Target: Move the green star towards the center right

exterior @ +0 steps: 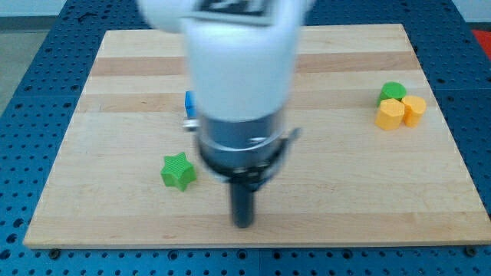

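Observation:
The green star lies on the wooden board, left of centre toward the view's bottom. My tip stands on the board to the star's right and a little below it, apart from it by about a block's width. The arm's white and grey body hides the middle of the board above the tip.
A blue block shows partly at the arm's left edge; its shape is hidden. At the view's right, a green round block, a yellow block and an orange-yellow block sit clustered together. A blue perforated table surrounds the board.

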{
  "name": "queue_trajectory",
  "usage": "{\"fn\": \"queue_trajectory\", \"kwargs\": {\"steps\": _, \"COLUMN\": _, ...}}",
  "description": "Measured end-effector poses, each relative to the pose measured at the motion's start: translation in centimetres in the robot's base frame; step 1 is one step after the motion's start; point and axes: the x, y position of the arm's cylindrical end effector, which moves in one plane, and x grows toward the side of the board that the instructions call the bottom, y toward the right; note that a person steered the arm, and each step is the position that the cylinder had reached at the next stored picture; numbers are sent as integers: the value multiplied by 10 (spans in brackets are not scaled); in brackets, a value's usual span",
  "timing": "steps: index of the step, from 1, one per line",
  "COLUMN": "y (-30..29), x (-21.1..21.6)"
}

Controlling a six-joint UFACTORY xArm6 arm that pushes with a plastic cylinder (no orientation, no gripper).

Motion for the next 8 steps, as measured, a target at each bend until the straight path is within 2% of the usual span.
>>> {"fn": "queue_trajectory", "kwargs": {"steps": 2, "y": -178, "x": -3}}
{"fn": "queue_trajectory", "kwargs": {"steps": 3, "y": -219, "x": -22}}
{"fn": "queue_trajectory", "kwargs": {"steps": 5, "y": -196, "x": -46}}
{"fn": "queue_trajectory", "kwargs": {"steps": 6, "y": -149, "x": -70}}
{"fn": "queue_trajectory", "kwargs": {"steps": 8, "y": -51, "x": -74}}
